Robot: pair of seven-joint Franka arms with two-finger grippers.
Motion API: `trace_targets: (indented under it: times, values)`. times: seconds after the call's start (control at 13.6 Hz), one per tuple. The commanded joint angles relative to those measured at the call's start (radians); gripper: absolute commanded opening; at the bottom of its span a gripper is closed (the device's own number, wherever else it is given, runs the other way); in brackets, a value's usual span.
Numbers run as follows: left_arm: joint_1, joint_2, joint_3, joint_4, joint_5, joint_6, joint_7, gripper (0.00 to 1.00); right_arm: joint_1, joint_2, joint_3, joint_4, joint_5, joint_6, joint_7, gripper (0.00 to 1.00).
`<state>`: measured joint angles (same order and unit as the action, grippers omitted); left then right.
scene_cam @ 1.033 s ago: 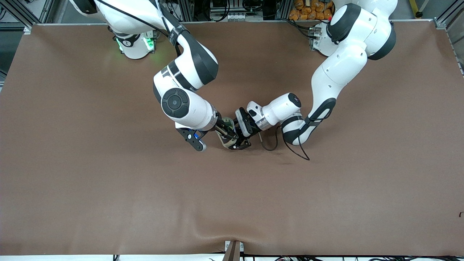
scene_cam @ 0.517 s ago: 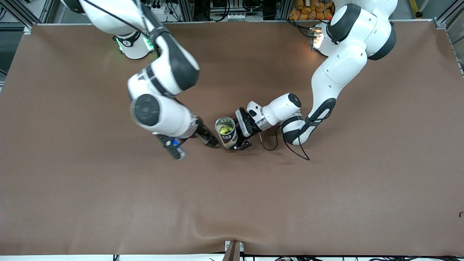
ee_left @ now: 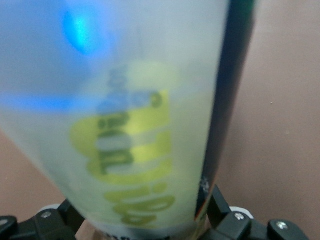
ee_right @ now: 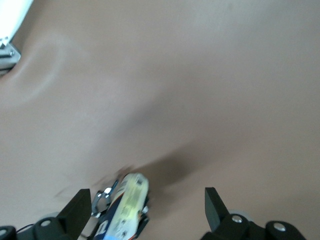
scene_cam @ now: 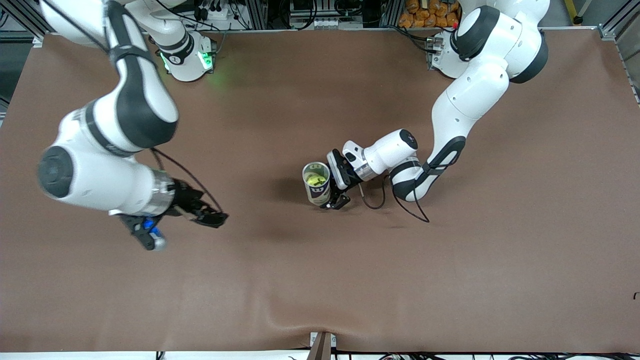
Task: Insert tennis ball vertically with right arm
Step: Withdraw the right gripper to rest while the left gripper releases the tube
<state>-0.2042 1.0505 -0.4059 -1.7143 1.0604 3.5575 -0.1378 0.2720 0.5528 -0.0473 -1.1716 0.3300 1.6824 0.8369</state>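
tennis ball can (scene_cam: 317, 183) stands upright near the middle of the brown table (scene_cam: 450, 280), its open mouth facing up and a yellow-green tennis ball (scene_cam: 314, 179) resting inside it. the left gripper (scene_cam: 335, 185) is open around the can from the side toward the left arm's end of the table, one finger (scene_cam: 341, 200) showing low against the can's base. in the left wrist view the translucent can (ee_left: 130, 120) fills almost the whole frame, a yellow-green label with dark lettering showing through its wall, and the black fingertips (ee_left: 220, 210) sit at either side of its bottom.

the right gripper (scene_cam: 212, 218) hangs in the air over bare table toward the right arm's end, well apart from the can, at the end of an arm that bends out from its base at the top edge of the table. its fingers are spread wide and hold nothing; the right wrist view shows both fingertips (ee_right: 214, 201) apart with only table between them, and the can (ee_right: 126, 205) small and farther off, with the left gripper (ee_right: 103, 195) just beside it. a black cable (scene_cam: 400, 202) loops from the left arm's wrist onto the table near the can.
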Motion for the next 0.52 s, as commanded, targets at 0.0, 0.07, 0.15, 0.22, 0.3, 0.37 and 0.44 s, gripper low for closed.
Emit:
trace_targets:
  times: [0.0,0.07,0.15,0.22,0.3,0.37,0.44]
  values:
    - [0.028,0.016,-0.018,0.01,0.032,-0.003,0.0,1.0,-0.068,-0.05,0.018,-0.008,-0.064,-0.079,-0.17,1.0]
    - [0.035,0.016,-0.018,0.007,0.045,-0.003,0.0,1.0,-0.098,-0.06,0.018,-0.008,-0.075,-0.117,-0.233,1.0]
    - [0.049,0.016,-0.018,0.007,0.07,-0.003,-0.002,1.0,-0.131,-0.066,0.02,-0.008,-0.075,-0.154,-0.298,1.0]
    - [0.058,0.016,-0.019,0.002,0.09,-0.003,-0.005,1.0,-0.17,-0.082,0.024,-0.008,-0.071,-0.186,-0.356,1.0]
    - [0.061,0.011,-0.019,-0.011,0.098,-0.003,-0.006,1.0,-0.203,-0.109,0.026,-0.008,-0.071,-0.219,-0.41,1.0]
    - [0.078,0.01,-0.022,-0.021,0.099,-0.003,-0.006,1.0,-0.22,-0.128,0.024,-0.008,-0.078,-0.246,-0.456,1.0]
    - [0.089,0.01,-0.036,-0.037,0.099,-0.003,-0.005,1.0,-0.233,-0.139,0.026,-0.008,-0.089,-0.262,-0.484,1.0]
